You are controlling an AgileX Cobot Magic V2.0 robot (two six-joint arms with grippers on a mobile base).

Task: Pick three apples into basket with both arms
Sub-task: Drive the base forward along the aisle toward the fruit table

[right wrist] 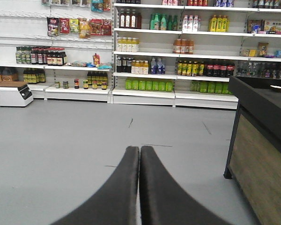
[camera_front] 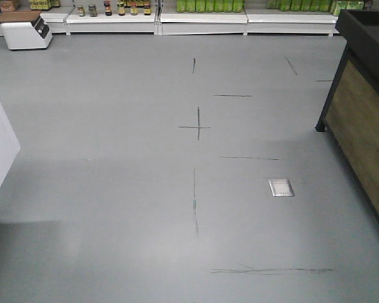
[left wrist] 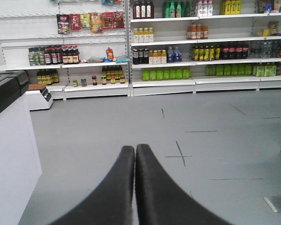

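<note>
Both pincers sit closed and empty: left gripper (left wrist: 135, 149), right gripper (right wrist: 139, 150). Stocked shelves (right wrist: 145, 95) stand at twelve o'clock; a counter (right wrist: 260, 140), perhaps wood-panelled, at three.

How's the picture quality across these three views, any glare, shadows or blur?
Exterior front view: evenly lit floor, a soft shadow at lower left, no harsh glare. Left wrist view: shelves fairly sharp, the left gripper a dark, featureless shape. Right wrist view: the same for the right gripper.
</note>
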